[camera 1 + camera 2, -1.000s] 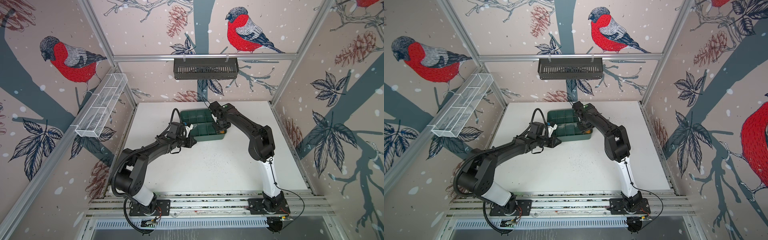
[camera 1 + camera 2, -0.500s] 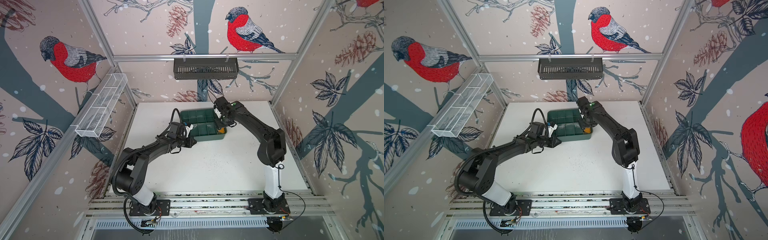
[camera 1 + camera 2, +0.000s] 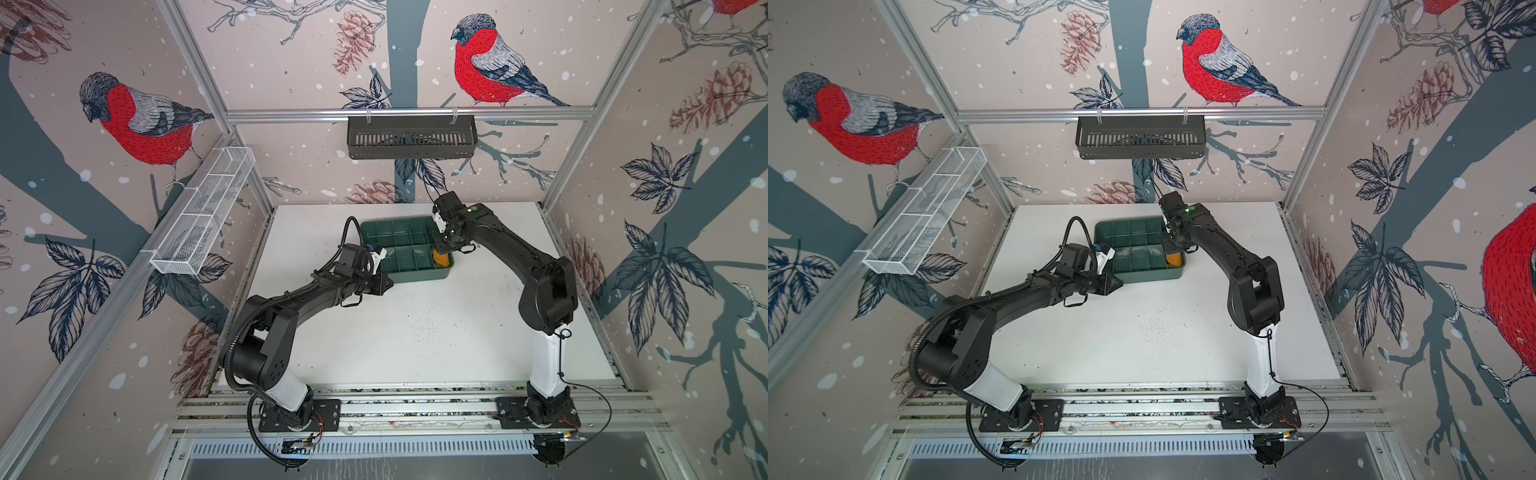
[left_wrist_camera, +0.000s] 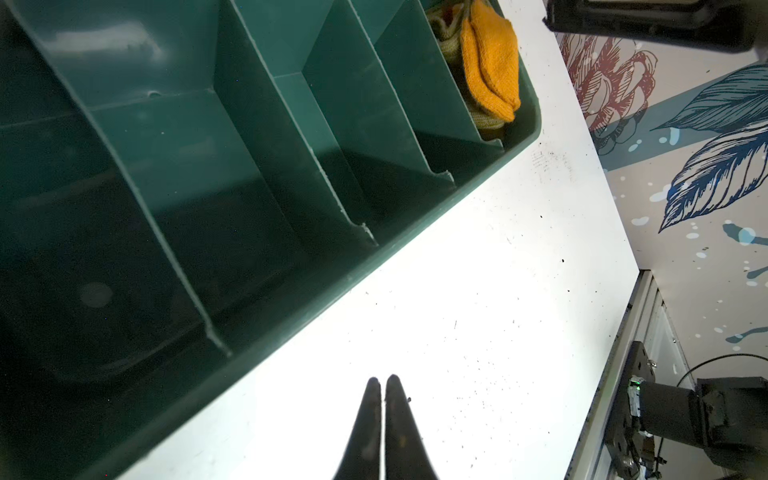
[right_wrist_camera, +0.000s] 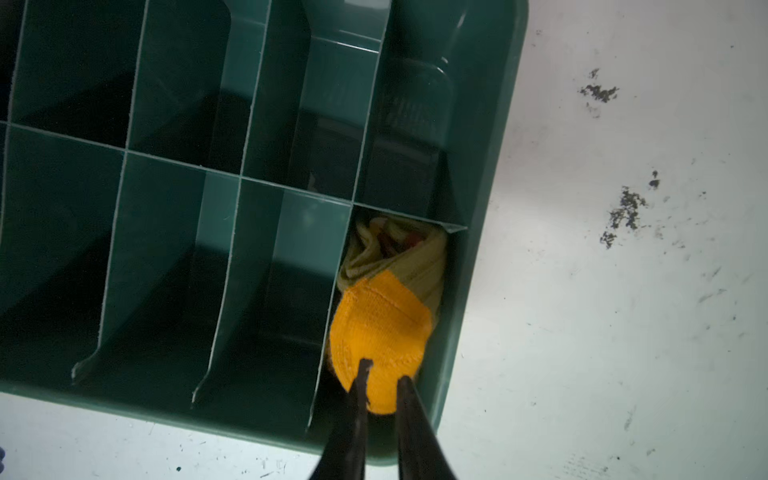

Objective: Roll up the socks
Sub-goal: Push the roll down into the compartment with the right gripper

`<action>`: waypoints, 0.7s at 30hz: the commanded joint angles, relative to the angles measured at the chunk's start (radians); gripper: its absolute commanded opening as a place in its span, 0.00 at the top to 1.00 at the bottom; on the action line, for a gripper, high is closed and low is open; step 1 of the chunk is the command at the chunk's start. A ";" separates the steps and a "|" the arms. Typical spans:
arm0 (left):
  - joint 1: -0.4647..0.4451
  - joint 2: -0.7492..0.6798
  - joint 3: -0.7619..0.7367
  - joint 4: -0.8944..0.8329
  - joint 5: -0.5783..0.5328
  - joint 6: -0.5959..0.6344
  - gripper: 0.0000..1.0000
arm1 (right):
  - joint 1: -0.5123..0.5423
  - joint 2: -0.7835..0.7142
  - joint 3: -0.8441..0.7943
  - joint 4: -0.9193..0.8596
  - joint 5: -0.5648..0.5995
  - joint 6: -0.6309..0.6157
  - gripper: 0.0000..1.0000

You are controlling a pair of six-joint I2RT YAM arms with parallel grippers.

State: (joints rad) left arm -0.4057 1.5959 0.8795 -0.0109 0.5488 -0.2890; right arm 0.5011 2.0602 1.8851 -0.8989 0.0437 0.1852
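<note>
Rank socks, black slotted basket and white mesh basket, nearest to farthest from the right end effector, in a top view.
1. socks: at its tips, in the green tray.
2. black slotted basket: back rail.
3. white mesh basket: left wall.

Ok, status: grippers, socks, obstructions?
Left gripper shut, empty. Right gripper nearly closed over socks, grip unclear. Socks bundled in green tray corner compartment. Nothing blocking.

The rolled olive-and-orange socks (image 5: pixel 386 307) sit in a corner compartment of the green tray (image 5: pixel 486 166).
</note>
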 commanded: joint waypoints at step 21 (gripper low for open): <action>0.004 -0.008 0.009 0.006 0.004 0.013 0.92 | 0.008 0.081 -0.029 0.050 -0.018 0.031 0.85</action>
State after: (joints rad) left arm -0.4046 1.5967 0.8799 -0.0113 0.5484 -0.2890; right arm 0.5053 2.1273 1.8572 -0.8532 0.0303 0.2070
